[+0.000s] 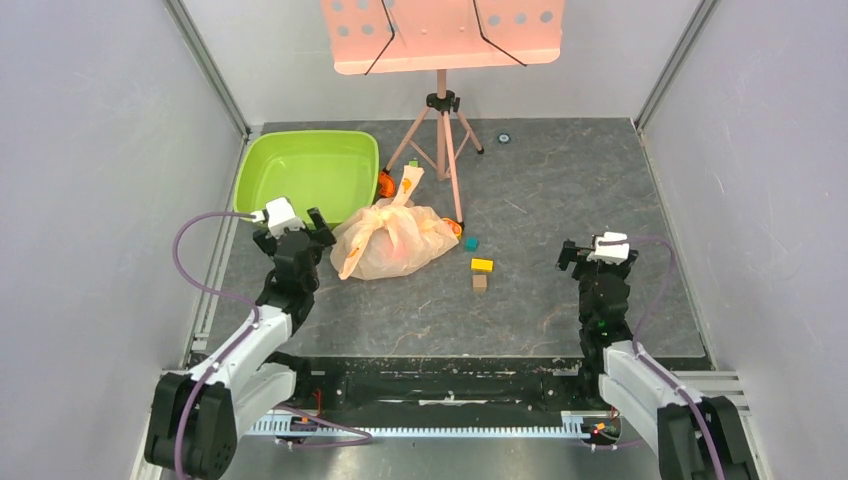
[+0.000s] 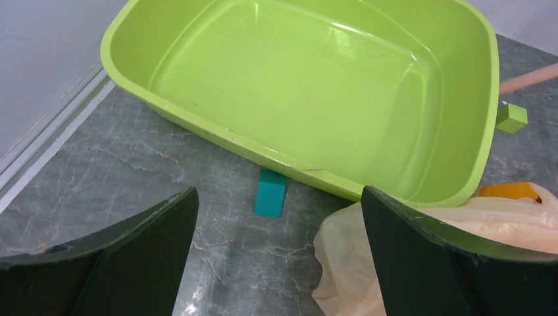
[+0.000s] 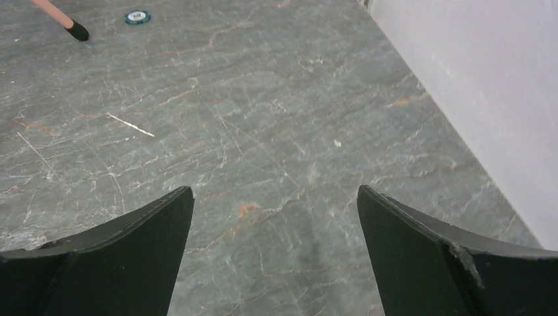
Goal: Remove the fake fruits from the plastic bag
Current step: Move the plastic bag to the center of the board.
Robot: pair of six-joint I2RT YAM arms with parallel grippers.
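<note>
The plastic bag [image 1: 395,240], crinkly and beige-peach, lies bunched and closed in the middle of the mat, one handle pointing toward the back, the other toward the front left. A reddish tint shows through it; the fake fruits are hidden inside. My left gripper [image 1: 292,228] is open and empty just left of the bag, low over the mat. In the left wrist view the gripper [image 2: 278,224] has the bag's edge [image 2: 355,263] against its right finger. My right gripper [image 1: 597,250] is open and empty far right of the bag, and the right wrist view [image 3: 275,191] shows mostly bare mat.
A lime green tub [image 1: 300,140] stands behind the left gripper, close in the left wrist view [image 2: 197,125], with a teal block [image 2: 270,192] at its near rim. Teal [image 1: 471,243], yellow [image 1: 482,265] and brown [image 1: 479,283] blocks lie right of the bag. A tripod stand [image 1: 441,100] is behind.
</note>
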